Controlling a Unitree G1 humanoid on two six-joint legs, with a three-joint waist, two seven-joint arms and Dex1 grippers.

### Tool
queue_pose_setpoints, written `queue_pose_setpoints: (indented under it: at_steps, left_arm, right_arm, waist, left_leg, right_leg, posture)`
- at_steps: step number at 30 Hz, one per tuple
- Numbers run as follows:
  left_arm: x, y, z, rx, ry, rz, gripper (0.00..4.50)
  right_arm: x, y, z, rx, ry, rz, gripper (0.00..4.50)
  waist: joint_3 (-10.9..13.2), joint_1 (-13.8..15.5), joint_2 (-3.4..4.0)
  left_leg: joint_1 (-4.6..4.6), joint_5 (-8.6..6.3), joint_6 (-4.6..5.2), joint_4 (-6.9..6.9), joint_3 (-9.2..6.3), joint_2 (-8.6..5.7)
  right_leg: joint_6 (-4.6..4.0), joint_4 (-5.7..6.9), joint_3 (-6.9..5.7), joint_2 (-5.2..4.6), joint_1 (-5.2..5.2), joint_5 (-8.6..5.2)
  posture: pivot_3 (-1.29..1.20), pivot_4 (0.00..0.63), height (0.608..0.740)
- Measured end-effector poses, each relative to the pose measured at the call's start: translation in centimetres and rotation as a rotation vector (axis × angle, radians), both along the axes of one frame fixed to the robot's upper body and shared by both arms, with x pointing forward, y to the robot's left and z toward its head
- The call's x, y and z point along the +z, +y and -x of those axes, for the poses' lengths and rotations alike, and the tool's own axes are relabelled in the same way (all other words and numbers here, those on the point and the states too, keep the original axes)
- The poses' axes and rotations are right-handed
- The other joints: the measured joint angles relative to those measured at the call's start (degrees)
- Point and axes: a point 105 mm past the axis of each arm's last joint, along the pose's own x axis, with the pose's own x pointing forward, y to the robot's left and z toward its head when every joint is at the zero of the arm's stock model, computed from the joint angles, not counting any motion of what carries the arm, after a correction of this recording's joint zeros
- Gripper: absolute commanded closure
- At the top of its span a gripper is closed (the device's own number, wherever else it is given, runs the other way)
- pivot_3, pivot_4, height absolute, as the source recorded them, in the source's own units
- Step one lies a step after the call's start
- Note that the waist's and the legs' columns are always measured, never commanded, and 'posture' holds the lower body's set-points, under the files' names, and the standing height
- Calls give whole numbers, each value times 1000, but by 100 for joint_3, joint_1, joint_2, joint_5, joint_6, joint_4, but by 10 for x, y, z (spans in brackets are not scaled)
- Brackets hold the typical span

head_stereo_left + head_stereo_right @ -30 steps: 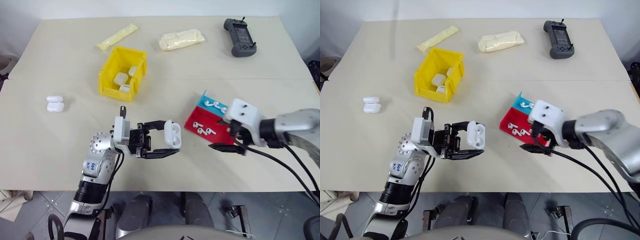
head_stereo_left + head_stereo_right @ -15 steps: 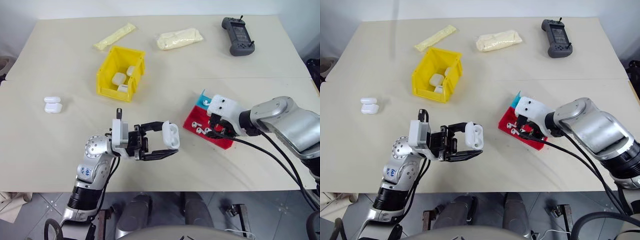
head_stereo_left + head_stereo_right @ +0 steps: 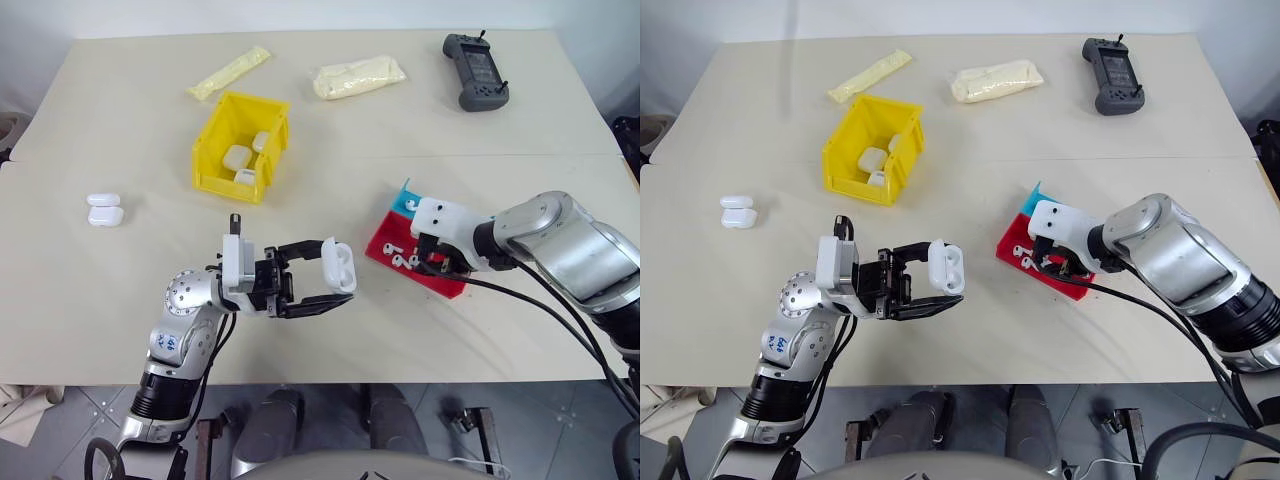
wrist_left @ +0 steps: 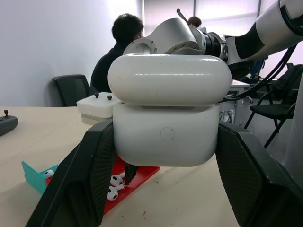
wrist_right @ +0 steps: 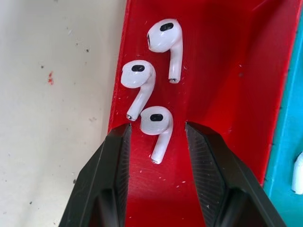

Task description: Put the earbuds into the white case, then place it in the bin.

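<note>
Beige tabletop — the left gripper clamps an open white case above it. Right gripper, fingers parted, straddles 1 earbud of 3 in the red tray, not gripping it.

The beige table bears the bin, red and blue tray, two pouches, a case, and a controller.

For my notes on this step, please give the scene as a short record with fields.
left gripper: shut on the white case, lid open, held above the table
right gripper: open, fingers either side of one earbud in the red tray
other earbuds: two beside it
bin: yellow, holds cases
</note>
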Motion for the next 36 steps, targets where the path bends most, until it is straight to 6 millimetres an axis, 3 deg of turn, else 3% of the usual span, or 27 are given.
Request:
queue_pose_setpoints:
  at_steps: [12, 18, 27, 36]
  left_arm:
    - [3, -1, -1, 5, -4, 2, 1703]
    - [5, -1, 0, 7, -12, 4, 1703]
    - [8, -2, 1, -3, -26, 0, 1703]
    - [2, -4, -4, -87, 10, -3, 1703]
  right_arm:
    - [-1, 3, -5, 27, -4, 8, 2648]
    - [-1, 6, -5, 50, -5, 13, 4020]
    - [0, 4, -5, 38, -4, -2, 4020]
    - [20, -18, 22, 48, -73, -324, 4020]
  waist:
    - [0, -1, 0]
    - [0, -2, 0]
    - [0, 1, 0]
    - [1, 23, -2]
  left_leg:
    - [-6, 0, 0, 1, 2, 0]
    - [-6, 0, 0, 4, 2, 0]
    - [-6, 0, 0, 5, 2, 0]
    - [-57, 0, 1, 18, 0, -4]
  right_leg:
    - [0, 4, 2, 0, -9, 0]
    - [-1, 6, 2, 0, -8, 0]
    - [-2, 9, 2, 1, -9, 1]
    - [0, 15, -4, -2, -49, 5]
  posture:
    - [0, 150, 740]
    - [0, 150, 740]
    - [0, 150, 740]
    - [0, 150, 740]
